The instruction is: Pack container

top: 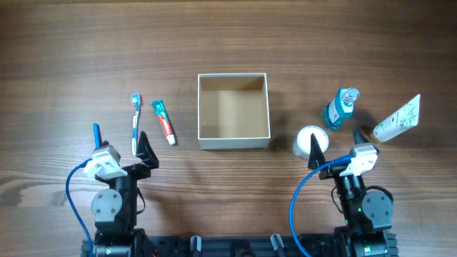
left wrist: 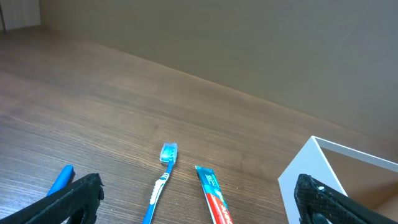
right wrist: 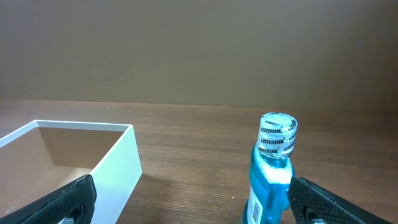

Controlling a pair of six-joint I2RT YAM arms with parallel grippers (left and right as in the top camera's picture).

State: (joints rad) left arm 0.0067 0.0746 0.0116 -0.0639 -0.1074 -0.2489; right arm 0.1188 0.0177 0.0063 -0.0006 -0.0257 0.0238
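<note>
At the near edge of the brown wood-grain table stand the two arm bases, each trailing a blue cable. The left gripper is released, its two fingers spread wide with nothing between them. The right gripper is also released and grasps nothing, its fingers equally far apart.

Just beside the right gripper's left finger sits a white round item, partly covered by that finger; what it is cannot be told.

Just beyond the left gripper lie a blue-and-white toothbrush and, to its right, a small green, white and red toothpaste tube. They are near each other but apart, both pointing roughly away from the robot, with the brush head at the far end.

The container, a square shallow box with thin white walls, rests in the middle of the table between the two arms. It is right of the toothpaste tube and left of the white round item, touching neither. It sits open side up, its tan cardboard inside showing.

On the far right a white patterned squeeze tube stands upright, its wide end up. Left of it, a clear bottle of blue mouthwash with a labelled cap stands upright, beyond the right gripper and well apart from the container.
</note>
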